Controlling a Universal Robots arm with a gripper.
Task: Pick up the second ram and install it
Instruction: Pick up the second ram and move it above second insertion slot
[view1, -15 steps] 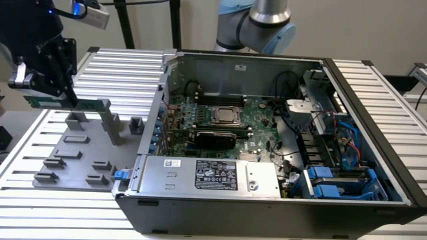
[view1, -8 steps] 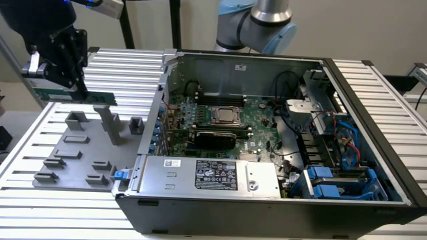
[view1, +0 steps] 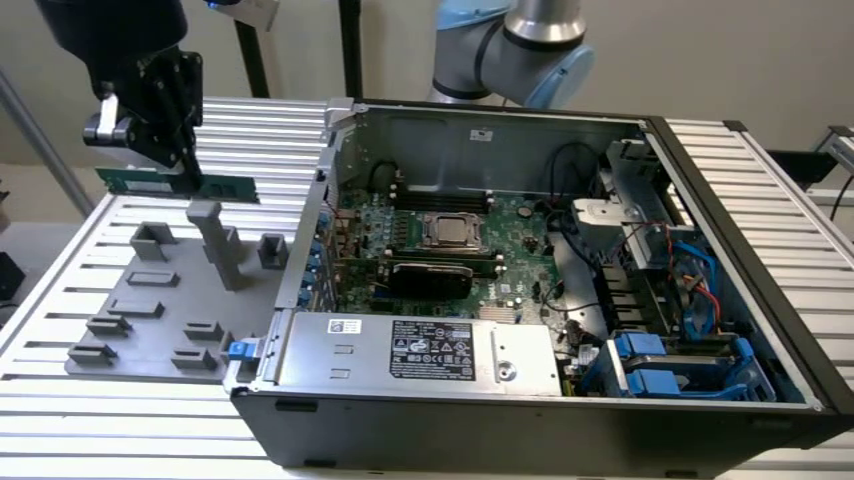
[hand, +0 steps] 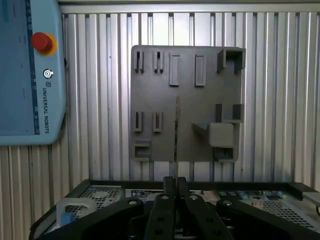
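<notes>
Jaws are closing tight on the second ram (view1: 235, 188). The gripper (view1: 187, 172) is pinching it across its flat faces at about mid-length.

The stick is hanging in the air, long axis roughly level and standing on edge. It's sitting over the grey fixture plate (view1: 150, 305), on the desk (view1: 80, 425) at the exterior view's left, just outside the open PC case (view1: 507, 415). It isn't touching either one.

In the wrist view you're looking at the second ram (hand: 176, 135) edge-on. It's showing as a thin line running out from the gripper (hand: 175, 182) across the fixture plate (hand: 150, 95).

Handling, as I'm judging it:
- It's looking light and stiff, so the weight isn't loading the grip.
- It's thin, with smooth faces, so it could be pivoting in the pinch if an end gets knocked.
- I'm treating it as fragile: small chips on the faces, and I'm assuming contacts along the lower edge.
- The mid-length hold on the upper part is looking right to me, since it's leaving the ends and lower edge free.
- Twisting or side-loading is the main risk.
</notes>
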